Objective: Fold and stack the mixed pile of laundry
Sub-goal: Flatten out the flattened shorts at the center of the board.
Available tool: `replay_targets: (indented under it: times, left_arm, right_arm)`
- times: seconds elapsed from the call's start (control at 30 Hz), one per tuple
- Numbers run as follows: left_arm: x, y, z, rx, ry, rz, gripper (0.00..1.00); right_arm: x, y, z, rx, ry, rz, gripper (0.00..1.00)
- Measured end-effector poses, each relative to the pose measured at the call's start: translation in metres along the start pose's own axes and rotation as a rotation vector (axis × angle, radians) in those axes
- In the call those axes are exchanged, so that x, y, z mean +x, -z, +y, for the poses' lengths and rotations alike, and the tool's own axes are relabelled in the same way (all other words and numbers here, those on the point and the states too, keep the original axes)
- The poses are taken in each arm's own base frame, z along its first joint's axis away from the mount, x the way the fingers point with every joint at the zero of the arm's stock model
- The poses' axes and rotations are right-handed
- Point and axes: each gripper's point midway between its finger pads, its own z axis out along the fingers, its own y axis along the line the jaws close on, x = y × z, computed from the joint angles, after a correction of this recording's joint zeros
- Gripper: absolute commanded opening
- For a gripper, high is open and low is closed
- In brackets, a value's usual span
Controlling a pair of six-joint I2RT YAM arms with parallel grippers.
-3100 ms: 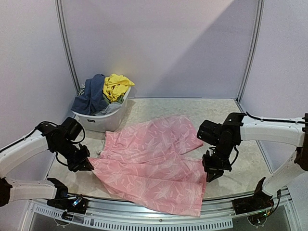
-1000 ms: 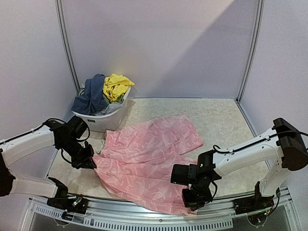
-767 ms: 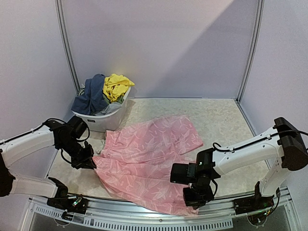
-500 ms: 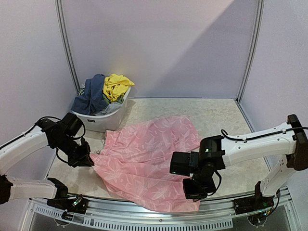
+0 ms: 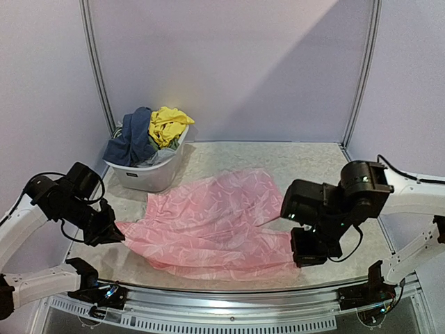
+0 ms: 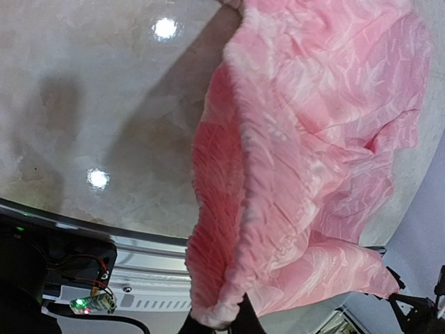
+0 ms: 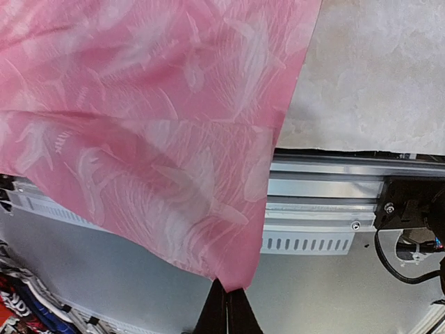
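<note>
- The left fingers (image 5: 113, 235) are sitting in front of the white tub (image 5: 149, 175) and slightly left of it. They are pinching the left end of the pink garment (image 5: 208, 223).
- The left wrist view is showing that end as a gathered, crinkled edge nipped between narrow fingers, a detail the top view is not giving.
- The garment is lying on the bench (image 5: 313, 163) in front of the tub. Its long axis is running left to right, away from the tub.
- Only the top view is showing the tub, which is holding a blue piece (image 5: 132, 136) and a yellow piece (image 5: 167, 124).
- The right fingers (image 7: 240, 316), well right of the tub, are closing tightly on the garment's right corner. The right wrist view is showing that corner raised over the bench's front rail (image 7: 327, 191).
</note>
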Motion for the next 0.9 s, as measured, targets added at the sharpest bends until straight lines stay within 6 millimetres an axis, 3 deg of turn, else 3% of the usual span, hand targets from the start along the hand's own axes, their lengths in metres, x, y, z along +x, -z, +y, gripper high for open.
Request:
replay_targets:
  times: [0.13,0.33,0.53,0.6,0.7,0.8,0.9]
  left_arm:
    - [-0.007,0.011,-0.016,0.03,0.023,-0.016,0.0]
    - [-0.036,0.017,-0.065,0.057,0.038,-0.018,0.0]
    - [-0.085,0.038,-0.151,0.17,0.022,-0.065,0.0]
    - [-0.1,0.046,-0.181,0.218,0.017,-0.079,0.0]
    - [-0.125,0.06,-0.235,0.303,0.007,-0.096,0.0]
    - [-0.145,0.077,-0.286,0.405,-0.021,-0.121,0.0]
    - [-0.155,0.103,-0.338,0.538,-0.08,-0.151,0.0]
  right_arm:
    - [-0.037,0.033,0.0,-0.1,-0.095,-0.094,0.0]
    - [-0.133,0.088,-0.006,-0.178,-0.209,-0.267,0.0]
    - [-0.222,0.126,0.005,-0.206,-0.168,-0.384,0.0]
    - [-0.261,0.147,0.002,-0.231,-0.175,-0.443,0.0]
    - [-0.329,0.211,-0.01,-0.327,-0.193,-0.622,0.0]
    - [-0.359,0.268,-0.03,-0.428,-0.189,-0.773,0.0]
    - [-0.361,0.294,-0.059,-0.448,-0.206,-0.834,0.0]
